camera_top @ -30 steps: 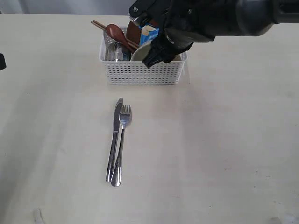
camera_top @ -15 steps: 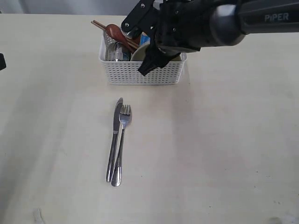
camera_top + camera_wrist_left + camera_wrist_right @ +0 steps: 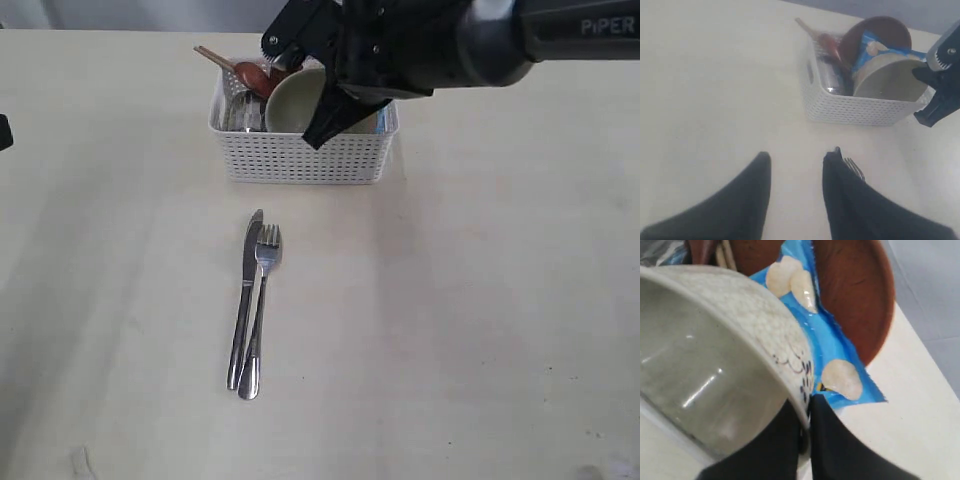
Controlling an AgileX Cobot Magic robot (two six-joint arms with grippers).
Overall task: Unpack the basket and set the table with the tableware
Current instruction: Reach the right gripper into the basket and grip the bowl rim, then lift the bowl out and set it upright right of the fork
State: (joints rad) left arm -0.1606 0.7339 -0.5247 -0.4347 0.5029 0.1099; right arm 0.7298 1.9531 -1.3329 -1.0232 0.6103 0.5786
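Note:
The white basket (image 3: pixel 300 160) stands at the back of the table (image 3: pixel 450 320). My right gripper (image 3: pixel 322 125) is shut on the rim of the pale grey-green bowl (image 3: pixel 292 100), which is tilted up on its side in the basket. In the right wrist view the fingers (image 3: pixel 790 440) pinch the bowl's wall (image 3: pixel 715 365). Behind it are the brown plate (image 3: pixel 855 295), the wooden spoon (image 3: pixel 252 72) and the chopsticks (image 3: pixel 212 55). The knife (image 3: pixel 244 295) and fork (image 3: pixel 262 300) lie side by side on the table. My left gripper (image 3: pixel 796 162) hangs open and empty beside them.
A blue chip bag (image 3: pixel 825 340) leans between the bowl and the plate. A shiny steel cup (image 3: pixel 832 82) stands at the basket's left end. Bare table stretches to the left, right and front of the cutlery.
The right jaws have closed on the bowl's rim. The bowl has come up and turned its opening outward. The left gripper, knife and fork have not moved.

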